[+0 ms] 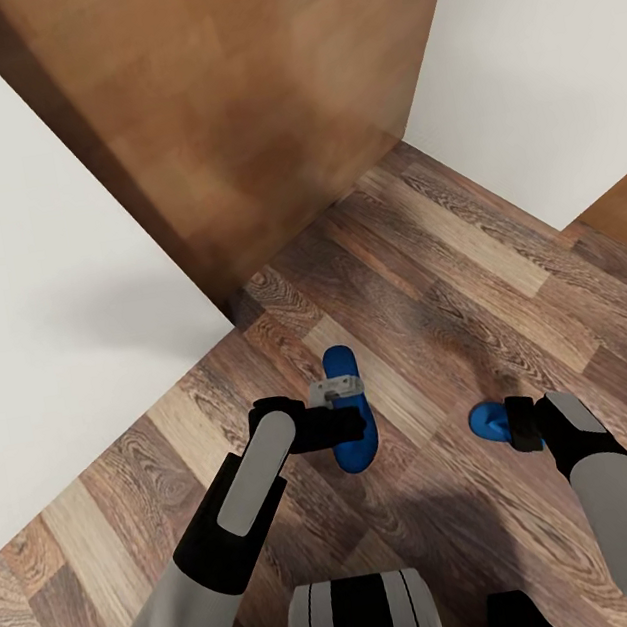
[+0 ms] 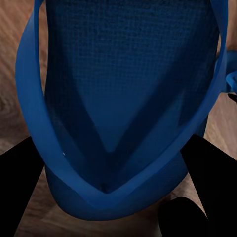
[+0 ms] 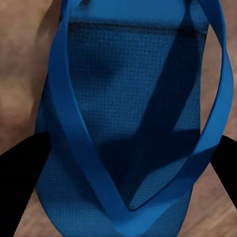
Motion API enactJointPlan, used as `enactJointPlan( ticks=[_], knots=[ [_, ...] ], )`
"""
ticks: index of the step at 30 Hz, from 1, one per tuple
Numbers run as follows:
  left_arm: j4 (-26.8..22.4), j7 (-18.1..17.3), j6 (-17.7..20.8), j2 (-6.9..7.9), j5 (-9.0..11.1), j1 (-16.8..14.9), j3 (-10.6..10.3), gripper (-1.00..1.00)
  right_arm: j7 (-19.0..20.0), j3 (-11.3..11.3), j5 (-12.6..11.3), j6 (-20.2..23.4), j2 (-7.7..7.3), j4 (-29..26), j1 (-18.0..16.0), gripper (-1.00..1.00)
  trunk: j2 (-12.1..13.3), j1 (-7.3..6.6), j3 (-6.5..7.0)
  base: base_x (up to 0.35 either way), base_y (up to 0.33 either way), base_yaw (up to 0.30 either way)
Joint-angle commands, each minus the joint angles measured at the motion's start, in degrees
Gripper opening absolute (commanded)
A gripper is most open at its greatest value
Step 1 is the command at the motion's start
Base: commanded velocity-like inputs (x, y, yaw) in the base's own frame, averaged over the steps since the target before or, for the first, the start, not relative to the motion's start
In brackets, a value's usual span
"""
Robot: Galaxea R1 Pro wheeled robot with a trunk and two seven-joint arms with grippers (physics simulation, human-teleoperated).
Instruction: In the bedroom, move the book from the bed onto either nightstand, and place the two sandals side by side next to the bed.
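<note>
Overhead, your left gripper (image 1: 343,420) holds one blue sandal (image 1: 350,411) above the plank floor (image 1: 427,265), and your right gripper (image 1: 508,421) covers the second sandal (image 1: 487,421), well apart from the first. Each wrist camera adds what the head misses: dark fingers (image 2: 24,182) flanking the sole on both sides, straps between them. Whether the right pincer actually clamps, you cannot tell.
</note>
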Motion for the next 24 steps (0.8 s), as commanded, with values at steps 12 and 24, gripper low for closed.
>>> enactJointPlan(
  ticks=[12, 24],
  knots=[
    [0.10, 0.41, 0.25, 0.07, 0.56, -0.04, -0.02, -1.00, -0.29, -0.22, 0.12, 0.19, 0.09, 0.11, 0.03, -1.00, -0.01, 0.01, -0.04, 0.000, 0.000, 0.000],
    [-0.16, 0.32, 0.27, 0.09, 0.41, 0.03, -0.07, -1.00, -0.29, -0.22, 0.15, 0.13, 0.11, 0.09, 0.03, -1.00, 0.10, -0.20, 1.73, 0.000, 0.000, 0.000]
  ],
)
